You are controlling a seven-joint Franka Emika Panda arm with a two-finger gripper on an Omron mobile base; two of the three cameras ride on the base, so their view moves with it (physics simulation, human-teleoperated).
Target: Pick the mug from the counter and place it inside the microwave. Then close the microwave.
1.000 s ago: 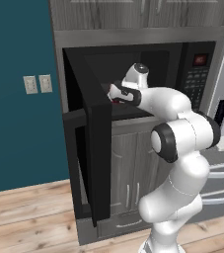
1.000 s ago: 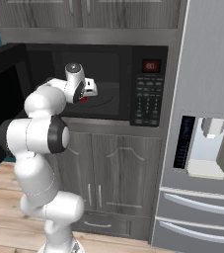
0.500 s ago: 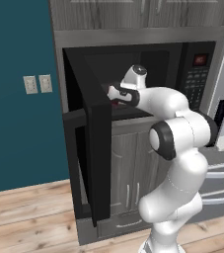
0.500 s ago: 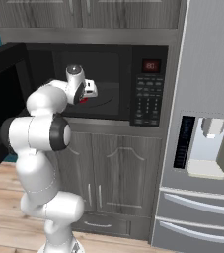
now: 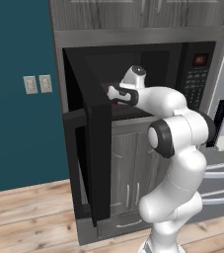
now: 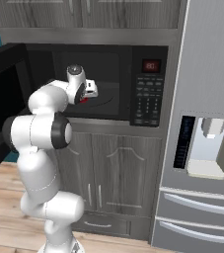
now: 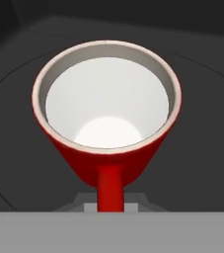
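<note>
The gripper was clamped tight on the red mug, inside the open microwave.

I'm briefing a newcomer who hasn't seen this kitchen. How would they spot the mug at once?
Find the black built-in microwave beside the steel fridge, its door swung open. Inside its dark cavity, the pincer is shut on the mug: a small red cup, white inside, the sole bright thing there.
</note>
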